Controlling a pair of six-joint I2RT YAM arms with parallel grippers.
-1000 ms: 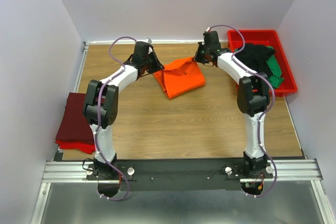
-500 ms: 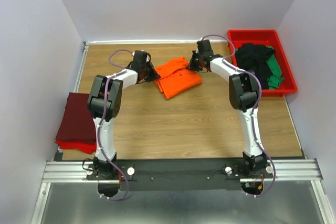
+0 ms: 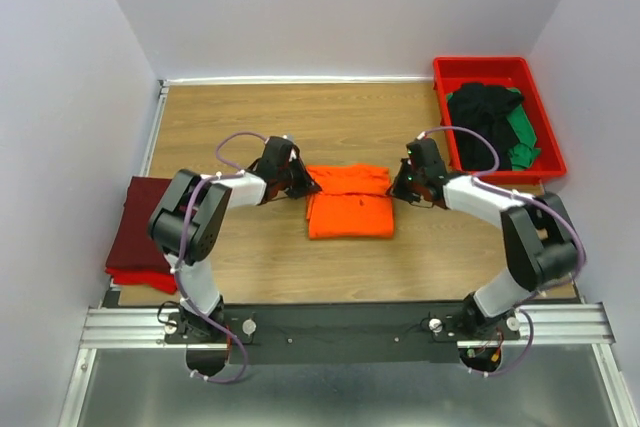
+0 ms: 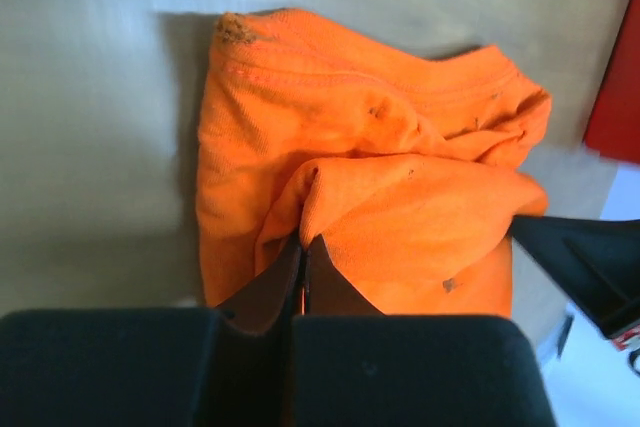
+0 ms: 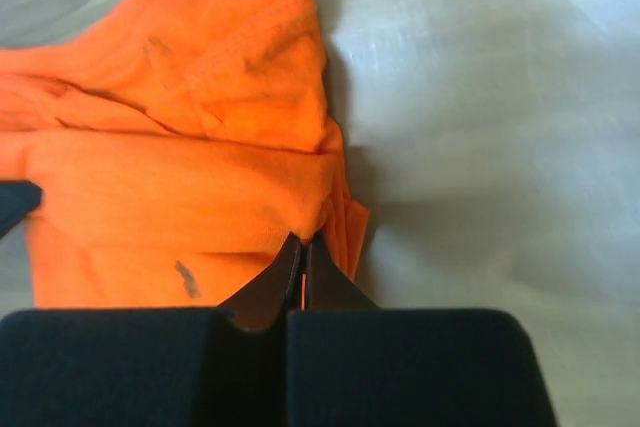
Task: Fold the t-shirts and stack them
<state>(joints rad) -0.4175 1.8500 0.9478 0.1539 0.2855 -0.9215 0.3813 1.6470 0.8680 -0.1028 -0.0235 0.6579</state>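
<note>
Left claw and right claw each pinch the orange shirt; I see it left of the tray.

On worktop: centre t-shirt flat, mid-width, nearer front edge than back; left tool at its left edge, right tool at its right edge, each pinching cloth; t-shirt stack far left, lying across worktop's left edge; tray at back right corner, heap of t-shirts inside it
</note>
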